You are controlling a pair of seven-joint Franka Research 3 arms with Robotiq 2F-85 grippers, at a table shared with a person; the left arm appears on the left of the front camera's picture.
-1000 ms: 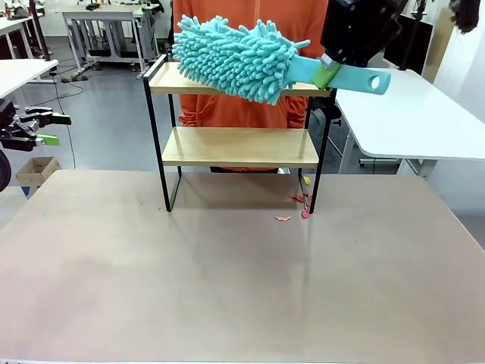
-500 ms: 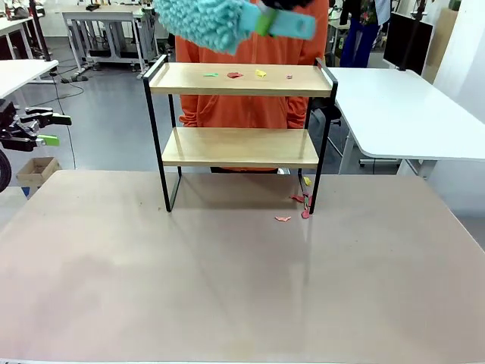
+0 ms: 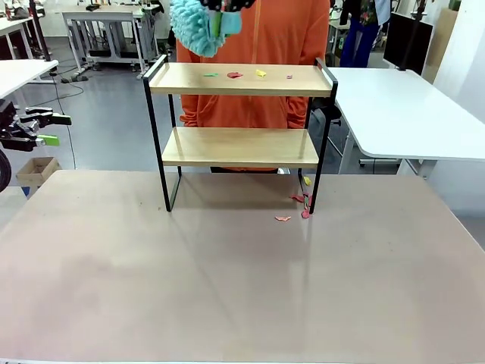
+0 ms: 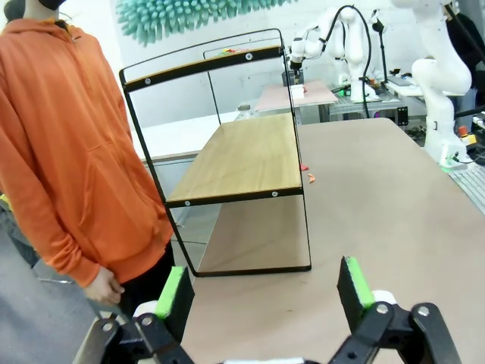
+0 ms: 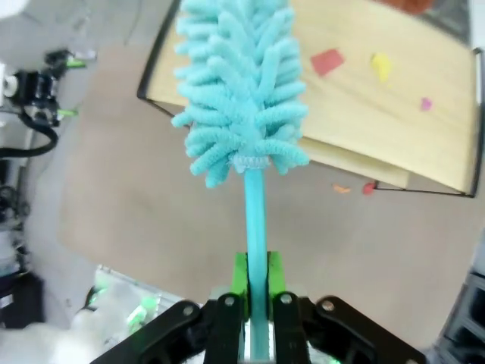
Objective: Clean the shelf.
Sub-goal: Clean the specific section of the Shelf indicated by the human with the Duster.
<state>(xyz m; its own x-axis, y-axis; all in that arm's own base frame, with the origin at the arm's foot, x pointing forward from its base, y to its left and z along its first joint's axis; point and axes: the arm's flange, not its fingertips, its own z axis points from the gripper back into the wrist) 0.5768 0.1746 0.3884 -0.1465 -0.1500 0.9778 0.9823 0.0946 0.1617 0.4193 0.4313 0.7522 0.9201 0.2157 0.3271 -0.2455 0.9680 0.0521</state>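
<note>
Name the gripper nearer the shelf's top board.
Right. The right gripper, shut on the duster, is up by the left end of the top board; the left gripper sits open left of the table.

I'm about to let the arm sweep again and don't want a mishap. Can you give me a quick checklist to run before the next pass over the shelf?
1. Grip: right gripper shut on the duster handle: ok.
2. Duster held clear above the shelf, over its left end: ok.
3. Top board clean: coloured scraps lie on it: not ok.
4. Table clean: loose scraps lie by the shelf's right-hand leg: not ok.
5. Left gripper out of the way: open, off to the side: ok.
6. Person clear: stands close behind the shelf, one hand hangs low, the other hidden: cannot tell.
</note>
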